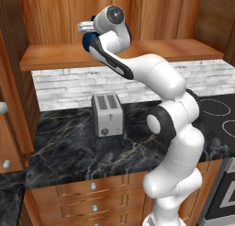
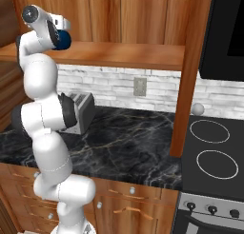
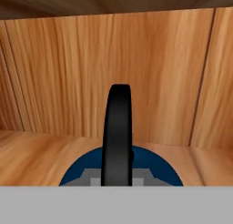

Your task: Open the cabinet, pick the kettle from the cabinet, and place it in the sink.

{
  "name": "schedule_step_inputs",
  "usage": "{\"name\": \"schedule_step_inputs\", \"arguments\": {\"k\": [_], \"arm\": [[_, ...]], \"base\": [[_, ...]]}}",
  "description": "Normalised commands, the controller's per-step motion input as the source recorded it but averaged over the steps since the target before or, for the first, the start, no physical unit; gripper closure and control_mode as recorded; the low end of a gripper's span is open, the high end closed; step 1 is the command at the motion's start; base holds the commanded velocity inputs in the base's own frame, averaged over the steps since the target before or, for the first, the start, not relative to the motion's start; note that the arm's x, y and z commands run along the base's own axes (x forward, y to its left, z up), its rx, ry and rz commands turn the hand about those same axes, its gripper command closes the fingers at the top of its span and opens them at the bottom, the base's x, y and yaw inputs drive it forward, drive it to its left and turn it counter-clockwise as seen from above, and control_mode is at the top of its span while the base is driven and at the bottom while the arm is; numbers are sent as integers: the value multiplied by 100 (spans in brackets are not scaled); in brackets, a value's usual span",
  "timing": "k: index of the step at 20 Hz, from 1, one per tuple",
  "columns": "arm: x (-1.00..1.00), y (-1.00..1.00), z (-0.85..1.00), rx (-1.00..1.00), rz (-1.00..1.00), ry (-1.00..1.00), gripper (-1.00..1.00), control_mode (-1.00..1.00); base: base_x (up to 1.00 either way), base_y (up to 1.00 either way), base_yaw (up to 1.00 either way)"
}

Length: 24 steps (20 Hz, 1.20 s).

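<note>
Your kettle (image 3: 154, 166) sits on the floor of the open cabinet (image 1: 183, 50), seen end-on in the hand view: dark-blue body low in frame, its black arched handle (image 3: 117, 132) rising upright through the centre. In the left base view only a sliver of blue kettle (image 1: 86, 40) shows behind the arm's hand; in the right base view it shows as a blue round just beside the wrist (image 2: 64, 39).

The gripper (image 1: 84, 27) is inside the cabinet, directly over the kettle. Its jaws are drawn in but not fully shut; the hand view puts the handle squarely between the two grey finger tips (image 3: 90, 178), so you have it clamped on the kettle handle. The kettle base appears to rest on the cabinet floor; you cannot tell contact for certain.

Behind the kettle is the plain wooden back wall of the cabinet.

Below, on the black marble worktop (image 1: 69, 151), a silver toaster (image 1: 107, 115) stands against the white brick backsplash (image 2: 119, 88), well apart from the kettle. To the right lies a black stovetop (image 2: 209, 154). Drawer fronts with small knobs (image 1: 94, 186) run under the worktop.
</note>
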Motion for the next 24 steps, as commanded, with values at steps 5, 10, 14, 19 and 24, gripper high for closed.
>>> {"name": "schedule_step_inputs", "arguments": {"k": [5, 10, 14, 19, 24], "arm": [[-37, 0, -2, 3, 1, -7, 100, -100], [-53, 0, 0, 5, 2, -5, 100, -100], [-54, -2, 1, 6, 0, 0, 100, -100], [-56, -10, 7, 8, 5, 0, 100, -100], [-61, -20, 10, 6, 13, 0, 100, -100]], "base": [[0, 0, 0], [0, 0, 0], [0, 0, 0], [0, 0, 0], [0, 0, 0]]}}
